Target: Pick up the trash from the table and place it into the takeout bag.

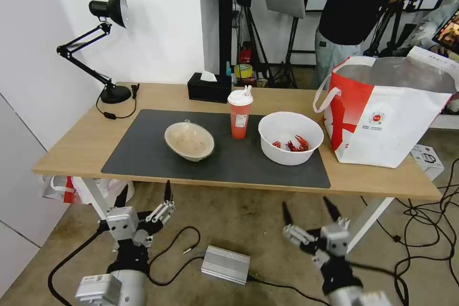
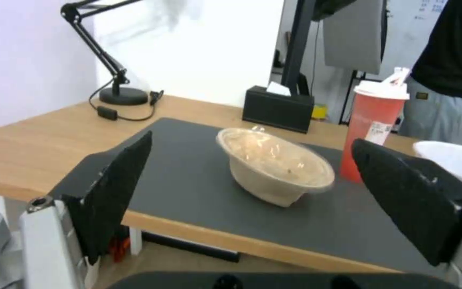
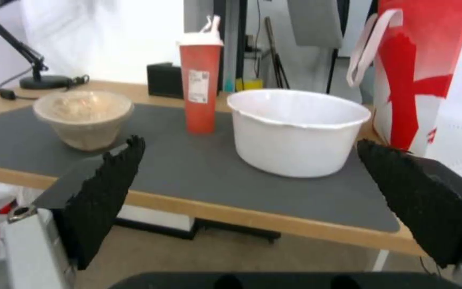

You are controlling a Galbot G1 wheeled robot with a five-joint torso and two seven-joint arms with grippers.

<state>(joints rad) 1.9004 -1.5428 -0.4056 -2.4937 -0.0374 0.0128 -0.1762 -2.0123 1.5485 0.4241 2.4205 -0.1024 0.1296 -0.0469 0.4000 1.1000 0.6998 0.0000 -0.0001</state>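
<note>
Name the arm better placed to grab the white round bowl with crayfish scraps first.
Right, probably. The right gripper is open in front of the table edge, higher than the table top, roughly in line with the white round bowl; the left gripper sits nearer the beige bowl.

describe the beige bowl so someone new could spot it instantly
Start at the long wooden table and find the dark grey mat across its top. Three takeout items stand in a row on it; the beige bowl is the one nearest the desk lamp. Unlike the tall red cup and the deep white bowl, it is shallow, tan and tilted.
</note>
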